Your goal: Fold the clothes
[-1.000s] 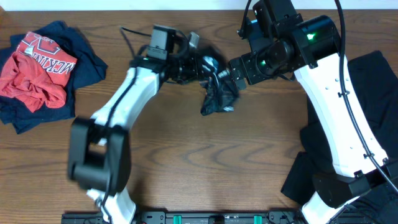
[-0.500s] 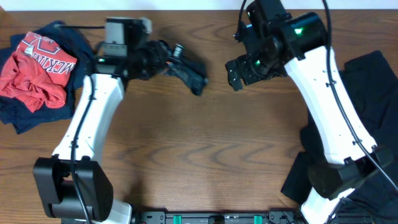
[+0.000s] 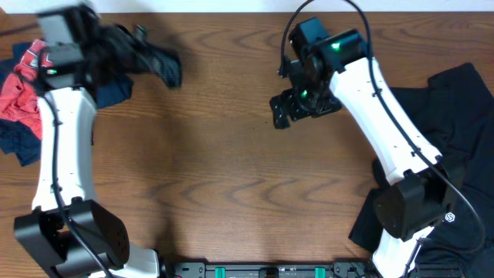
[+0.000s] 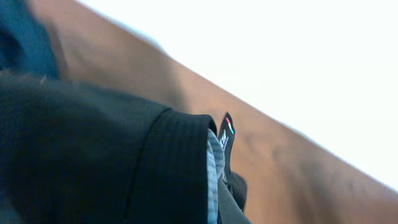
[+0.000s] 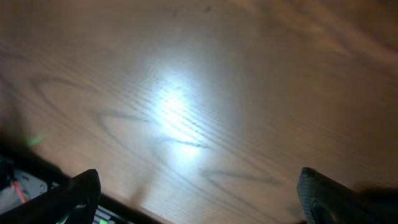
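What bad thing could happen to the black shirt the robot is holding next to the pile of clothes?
It could slip: the left gripper seems to pinch the black jersey at one bunched spot, with the rest dangling. It hangs close to the red and navy pile, so it might drop there and get tangled. The right gripper is open over the bare table, probably too far away to help catch it.

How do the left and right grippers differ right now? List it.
The left gripper is shut on a black garment; the right gripper is open and holds nothing. The left one is near the table's far-left corner, by the red and navy pile; the right one hangs over wood nearer the middle.
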`<state>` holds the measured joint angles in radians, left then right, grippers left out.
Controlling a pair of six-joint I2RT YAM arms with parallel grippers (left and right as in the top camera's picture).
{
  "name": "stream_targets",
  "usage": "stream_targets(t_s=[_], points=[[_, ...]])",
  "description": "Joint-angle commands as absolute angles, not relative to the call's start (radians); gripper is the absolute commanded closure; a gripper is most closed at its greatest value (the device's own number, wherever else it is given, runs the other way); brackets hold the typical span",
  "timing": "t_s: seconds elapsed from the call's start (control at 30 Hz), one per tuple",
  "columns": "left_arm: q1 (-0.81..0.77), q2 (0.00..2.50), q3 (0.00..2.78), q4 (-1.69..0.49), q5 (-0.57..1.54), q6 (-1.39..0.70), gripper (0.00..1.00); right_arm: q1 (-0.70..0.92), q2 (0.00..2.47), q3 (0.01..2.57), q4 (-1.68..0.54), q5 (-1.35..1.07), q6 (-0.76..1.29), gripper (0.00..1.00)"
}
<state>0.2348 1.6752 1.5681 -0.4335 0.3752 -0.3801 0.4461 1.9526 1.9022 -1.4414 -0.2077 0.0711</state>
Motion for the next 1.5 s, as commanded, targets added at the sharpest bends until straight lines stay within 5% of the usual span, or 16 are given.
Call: stream_targets(t_s=[0.0, 0.4, 1.07, 1.47], points=[[0.298, 1.644, 1.678, -0.399, 0.345, -0.348, 0.94, 0.476, 1.960, 1.866, -1.432, -0.256, 0.073, 0.01], [0.493, 1.688, 1.732, -0.257, 0.298, -0.348, 0.94, 0.556, 1.960, 1.856, -1.425, -0.267, 0.073, 0.01], [0.587, 1.953, 1.759, 0.025, 0.302, -0.492, 0.94, 0.590, 1.960, 1.856, -1.430, -0.319, 0.109, 0.01], [0.604, 1.962, 1.843, -0.020, 0.312, -0.427, 0.94, 0.590, 1.960, 1.856, -1.428, -0.327, 0.119, 0.01]])
